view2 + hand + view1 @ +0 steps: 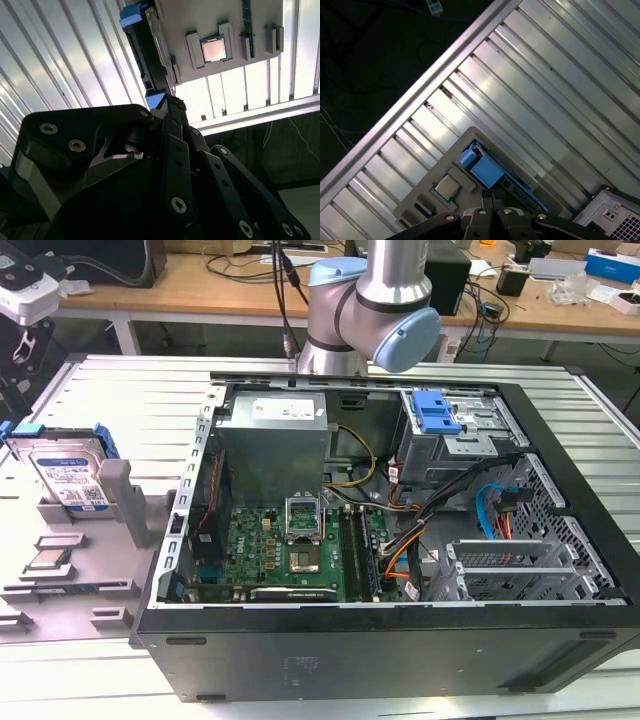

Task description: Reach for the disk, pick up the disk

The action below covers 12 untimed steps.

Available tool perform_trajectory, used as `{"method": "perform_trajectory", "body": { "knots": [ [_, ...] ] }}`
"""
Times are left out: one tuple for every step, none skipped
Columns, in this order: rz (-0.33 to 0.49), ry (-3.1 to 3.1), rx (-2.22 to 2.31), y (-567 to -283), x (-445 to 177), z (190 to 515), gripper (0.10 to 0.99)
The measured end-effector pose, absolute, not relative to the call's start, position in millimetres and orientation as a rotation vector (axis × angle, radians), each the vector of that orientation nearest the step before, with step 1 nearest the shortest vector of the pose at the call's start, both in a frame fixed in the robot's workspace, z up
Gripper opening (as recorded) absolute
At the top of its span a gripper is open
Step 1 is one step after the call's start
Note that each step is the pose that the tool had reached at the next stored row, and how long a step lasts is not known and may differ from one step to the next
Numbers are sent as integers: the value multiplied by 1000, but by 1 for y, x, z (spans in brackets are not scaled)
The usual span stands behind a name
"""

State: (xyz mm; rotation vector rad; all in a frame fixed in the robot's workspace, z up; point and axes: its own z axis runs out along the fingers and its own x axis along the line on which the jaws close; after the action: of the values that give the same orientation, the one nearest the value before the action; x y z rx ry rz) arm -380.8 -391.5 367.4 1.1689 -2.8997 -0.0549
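Observation:
The disk (65, 468) is a silver hard drive in a bright blue carrier. It stands on edge in a grey holder (122, 495) on the ribbed metal table, at the exterior view's left. In the second wrist view the disk (145, 55) shows edge-on beyond the fingertips. In the first wrist view its blue end (482, 168) lies just past them. My gripper (16, 365) hangs above the disk, clear of it. In both wrist views the black fingers (172, 107) (492, 200) meet at their tips with nothing between them.
A small square CPU chip (215, 49) (48, 560) sits in a slot of the same grey holder beside the disk. A large open computer case (400, 540) stands to the exterior view's right. The table's edge (420, 95) runs close to the holder.

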Motion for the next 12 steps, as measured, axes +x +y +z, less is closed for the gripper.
{"method": "perform_trajectory", "body": {
  "knots": [
    [-55,-2895,1180,-392,-381,367,106],
    [-55,-2889,1195,-392,-381,367,106],
    [-55,-2885,1204,-392,-381,367,106],
    [-54,-2880,1214,-392,-381,367,106],
    [-54,-2875,1226,-392,-381,367,106],
    [-54,-2871,1235,-392,-381,367,106],
    [-54,-2866,1247,-392,-381,367,106],
    [-54,-2861,1258,-392,-381,367,106],
    [-54,-2853,1275,-392,-381,367,106],
    [-54,-2848,1287,-392,-381,367,106],
    [-54,-2842,1299,-392,-381,367,106],
    [-54,-2834,1316,-392,-381,367,106]
  ]
}}
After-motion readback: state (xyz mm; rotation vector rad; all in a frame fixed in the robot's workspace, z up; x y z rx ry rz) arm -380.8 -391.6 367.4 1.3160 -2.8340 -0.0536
